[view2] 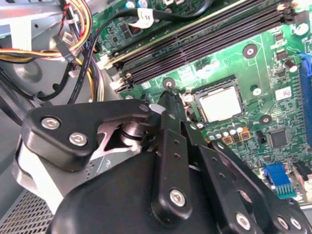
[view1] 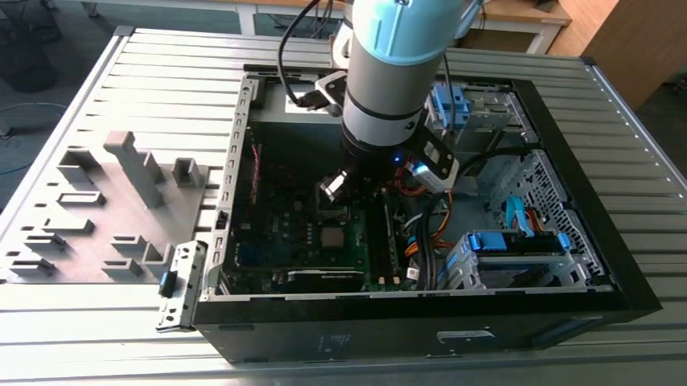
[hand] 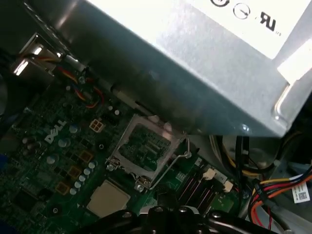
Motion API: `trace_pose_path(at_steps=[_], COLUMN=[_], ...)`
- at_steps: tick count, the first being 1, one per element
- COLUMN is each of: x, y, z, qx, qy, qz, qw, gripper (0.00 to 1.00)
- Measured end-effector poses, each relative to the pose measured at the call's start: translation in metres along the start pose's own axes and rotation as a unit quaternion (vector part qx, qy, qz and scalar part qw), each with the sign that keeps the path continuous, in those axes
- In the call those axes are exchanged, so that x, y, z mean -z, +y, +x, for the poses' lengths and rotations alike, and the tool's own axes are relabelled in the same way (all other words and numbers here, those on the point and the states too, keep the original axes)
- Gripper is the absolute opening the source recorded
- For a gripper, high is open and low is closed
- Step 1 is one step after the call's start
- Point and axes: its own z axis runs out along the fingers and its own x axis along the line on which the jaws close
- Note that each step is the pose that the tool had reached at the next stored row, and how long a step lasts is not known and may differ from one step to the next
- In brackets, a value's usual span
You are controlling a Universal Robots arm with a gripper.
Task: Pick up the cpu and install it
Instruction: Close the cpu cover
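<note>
cpu (view2: 220, 105) lying flat on the motherboard (view2: 273, 63), end effector (view2: 176, 111) closed on nothing, just beside it

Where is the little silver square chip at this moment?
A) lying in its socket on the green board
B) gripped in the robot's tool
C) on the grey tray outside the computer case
A: in the second wrist view the cpu lies flat in its socket on the green board, beside the tool rather than in it.
</note>
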Motion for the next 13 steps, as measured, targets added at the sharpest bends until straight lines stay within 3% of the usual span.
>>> trace_pose_path(at_steps=[6, 13], x=[-0.0001, -0.0069], y=[-0.0019, 0.0071], z=[-0.0019, -0.0083], qx=[0.000, 0.000], qy=[-0.0006, -0.0007], qz=[-0.0009, -0.0010], qw=[1.00000, 1.00000], gripper=[0.11, 0.11])
